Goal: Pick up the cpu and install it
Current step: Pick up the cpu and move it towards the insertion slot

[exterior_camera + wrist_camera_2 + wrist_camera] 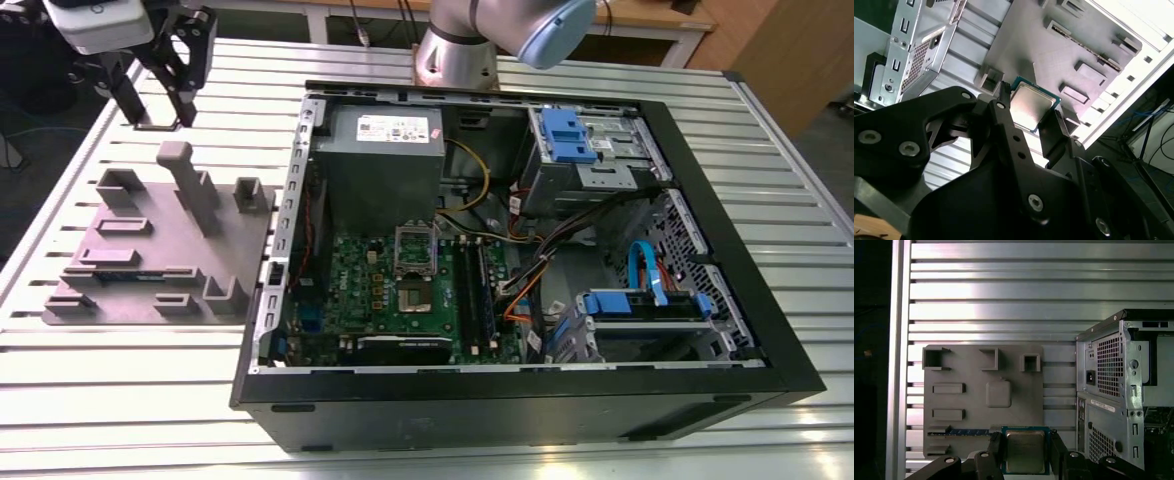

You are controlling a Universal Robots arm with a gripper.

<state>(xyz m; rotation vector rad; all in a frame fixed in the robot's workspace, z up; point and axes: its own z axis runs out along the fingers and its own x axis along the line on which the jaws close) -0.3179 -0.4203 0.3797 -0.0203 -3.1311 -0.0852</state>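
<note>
— Biggest first?

— Slatted metal desk (120, 400), running out past the near edge of the exterior view.

— On it?

— Open computer case (534, 410), side panel off, green motherboard (387, 300) bared inside among cables and blue drive trays. Cropped to a rear corner with vent grilles in both wrist views.

— Beside that?

— Grey fixture plate (147, 260), lying flat on the desk just beside the case, toward the exterior view's left. Studded with blocks and slots; near edge masked by the gripper (1025, 447) in the first wrist view.

— Arm?

— Silvery base (461, 50) standing beyond the case, cut off above by the frame. Gripper hanging near the plate's far end, topped by a pale housing partly out of frame.

— Anything in the slots?

— Blue-green memory stick (966, 432), seated along one slot, one end lost behind the fingers (995, 447).

— And the fingers?

— Closed on the cpu (1025, 456), pinching two opposite edges, silvery lid turned toward both wrist cameras. Held over the plate's edge, well apart from the motherboard. Seemingly raised off the plate, gap hard to judge. Barely a thin dark sliver in the exterior view.
</note>
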